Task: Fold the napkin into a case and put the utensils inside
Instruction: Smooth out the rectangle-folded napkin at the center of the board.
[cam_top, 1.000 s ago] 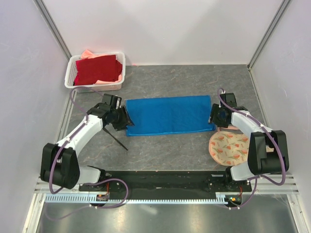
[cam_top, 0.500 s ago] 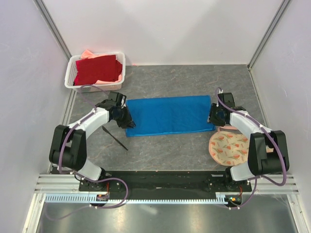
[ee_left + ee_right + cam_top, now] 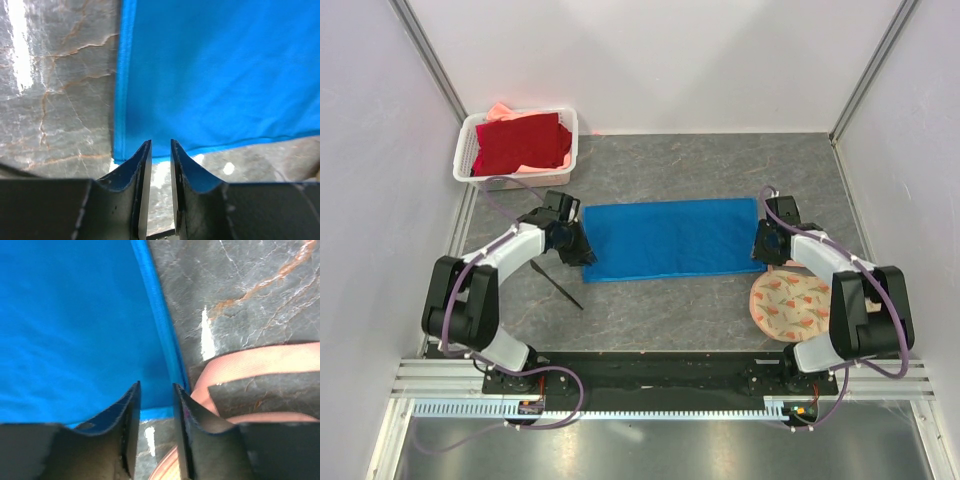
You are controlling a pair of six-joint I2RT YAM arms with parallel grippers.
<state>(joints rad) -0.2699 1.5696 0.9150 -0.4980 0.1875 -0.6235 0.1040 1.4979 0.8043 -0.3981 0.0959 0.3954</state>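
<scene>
The blue napkin [image 3: 670,238] lies flat on the table as a long rectangle, not folded into a case. My left gripper [image 3: 582,251] is at its near left corner. In the left wrist view the jaws [image 3: 158,145] stand a narrow gap apart with bare table between them, and the napkin [image 3: 215,75] edge is just past the tips. My right gripper [image 3: 760,249] is at the near right corner. There its jaws [image 3: 156,386] are open, astride the edge of the napkin [image 3: 70,325]. One black utensil [image 3: 558,285] lies on the table left of the napkin.
A white basket [image 3: 515,181] holding a dark red cloth [image 3: 520,142] stands at the back left. A round peach floral mat [image 3: 790,305] lies at the near right, and a peach strap [image 3: 260,365] runs beside the napkin's right edge.
The left arm has lowered its gripper at the napkin's near left corner. Both pairs of jaws have narrowed. The right gripper has barely shifted.
</scene>
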